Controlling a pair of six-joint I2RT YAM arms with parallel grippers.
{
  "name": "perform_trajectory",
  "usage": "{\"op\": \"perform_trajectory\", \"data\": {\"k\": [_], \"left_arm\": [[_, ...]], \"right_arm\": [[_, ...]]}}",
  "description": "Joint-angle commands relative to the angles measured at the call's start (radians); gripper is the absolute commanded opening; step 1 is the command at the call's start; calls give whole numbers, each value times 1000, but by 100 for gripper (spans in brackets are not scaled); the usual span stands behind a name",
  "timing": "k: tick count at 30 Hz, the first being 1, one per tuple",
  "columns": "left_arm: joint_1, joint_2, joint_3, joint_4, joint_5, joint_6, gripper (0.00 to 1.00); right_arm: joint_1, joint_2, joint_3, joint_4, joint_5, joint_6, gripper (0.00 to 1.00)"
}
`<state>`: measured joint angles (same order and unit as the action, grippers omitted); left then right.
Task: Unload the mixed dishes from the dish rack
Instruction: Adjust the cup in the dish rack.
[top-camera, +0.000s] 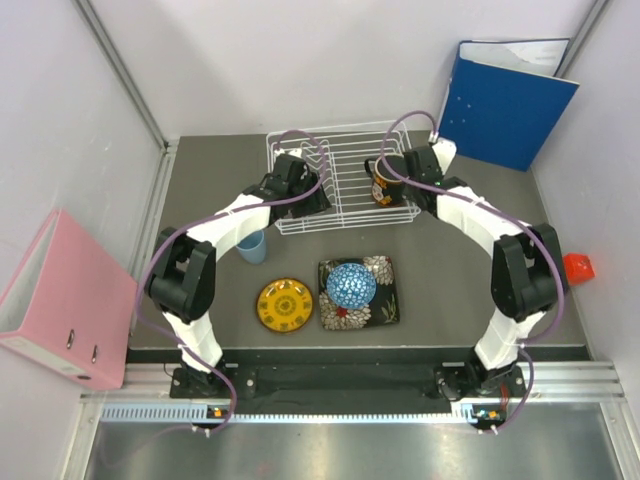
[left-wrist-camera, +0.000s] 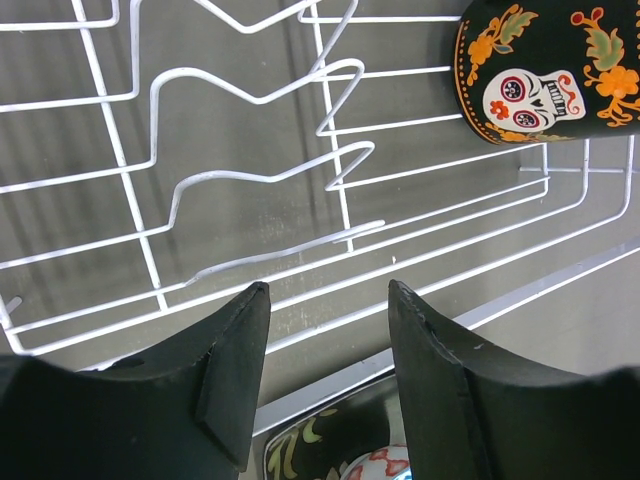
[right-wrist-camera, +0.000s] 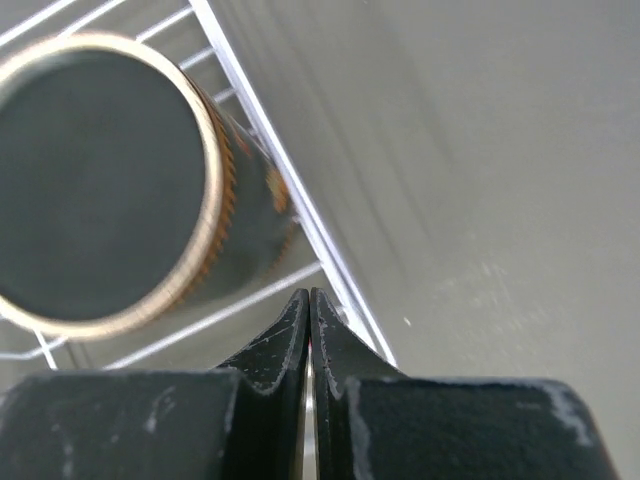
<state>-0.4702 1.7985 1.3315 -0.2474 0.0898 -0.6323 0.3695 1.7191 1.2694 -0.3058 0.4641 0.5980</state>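
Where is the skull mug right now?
In the top view, the dark mug sits at the right end of the dish rack, just beside the right gripper.

walls (top-camera: 300, 60) pale | tabletop (top-camera: 450, 290) dark grey | blue binder (top-camera: 505, 105) back right | pink binder (top-camera: 60, 300) left

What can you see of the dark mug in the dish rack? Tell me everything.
The mug is glossy black, apparently ceramic, painted with a white skull and orange flowers, tan-rimmed at one end. It rests on the wires at the right end of the dish rack. The right gripper has its jaws shut beside it, not gripping it.
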Motion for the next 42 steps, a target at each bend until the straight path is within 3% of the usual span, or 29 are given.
{"op": "perform_trajectory", "data": {"k": [1, 21, 29, 38, 42], "left_arm": [[-2, 4, -8, 22, 16, 6, 55], [-2, -34, -60, 19, 56, 6, 52], [-2, -25, -64, 23, 62, 14, 51], [11, 9, -32, 5, 65, 16, 51], [18, 5, -35, 3, 61, 17, 51]], "right_arm": [[-24, 72, 140, 22, -28, -9, 0], [-93, 387, 531, -124, -82, -3, 0], [-129, 494, 720, -190, -108, -33, 6], [-112, 591, 823, -219, -186, -64, 13], [-110, 571, 786, -204, -165, -56, 13]]}}
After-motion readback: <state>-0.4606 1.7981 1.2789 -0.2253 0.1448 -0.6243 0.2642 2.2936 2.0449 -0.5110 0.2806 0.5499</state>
